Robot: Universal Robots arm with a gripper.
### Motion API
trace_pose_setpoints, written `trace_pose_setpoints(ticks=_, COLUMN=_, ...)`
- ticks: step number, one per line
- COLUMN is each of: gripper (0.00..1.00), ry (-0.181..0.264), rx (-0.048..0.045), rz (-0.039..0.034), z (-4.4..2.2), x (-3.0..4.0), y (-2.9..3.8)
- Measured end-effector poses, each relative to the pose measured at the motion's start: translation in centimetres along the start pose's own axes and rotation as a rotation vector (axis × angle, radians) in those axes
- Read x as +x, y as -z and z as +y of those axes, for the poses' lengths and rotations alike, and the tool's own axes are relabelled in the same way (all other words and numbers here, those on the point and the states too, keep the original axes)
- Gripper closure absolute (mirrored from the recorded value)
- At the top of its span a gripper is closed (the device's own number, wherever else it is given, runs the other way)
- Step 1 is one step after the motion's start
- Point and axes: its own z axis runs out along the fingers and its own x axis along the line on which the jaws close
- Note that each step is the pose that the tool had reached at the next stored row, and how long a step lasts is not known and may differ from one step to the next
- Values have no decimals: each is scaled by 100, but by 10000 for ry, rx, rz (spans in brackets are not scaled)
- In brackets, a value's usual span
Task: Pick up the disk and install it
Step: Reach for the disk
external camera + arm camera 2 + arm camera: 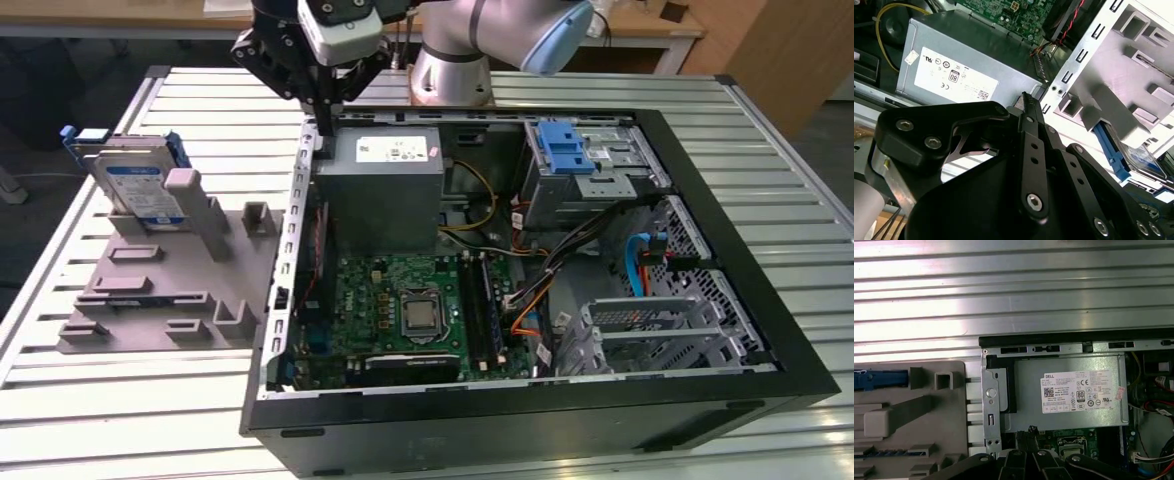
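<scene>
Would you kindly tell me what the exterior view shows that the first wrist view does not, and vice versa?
Exterior view: the flat silver-grey disk with its labelled face, upright in the grey plastic fixture, and the blue plastic latch piece. First wrist view: slots along the black computer case's metal rim. Both: the grey power-supply box with a white sticker, the fixture, the black tool.

Bright even light, glare streaks on the table (1014,300); soft shadows inside the computer case (534,430)

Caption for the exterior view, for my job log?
Hand hovers above the open computer case's edge by the power supply; the disk stands in the grey fixture alongside.
</scene>
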Motion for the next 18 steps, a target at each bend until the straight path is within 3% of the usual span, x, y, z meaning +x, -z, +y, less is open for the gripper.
trace_pose_setpoints(ticks=18, gripper=89, ry=-1, rx=1, rz=17, z=-5, x=59, y=-23)
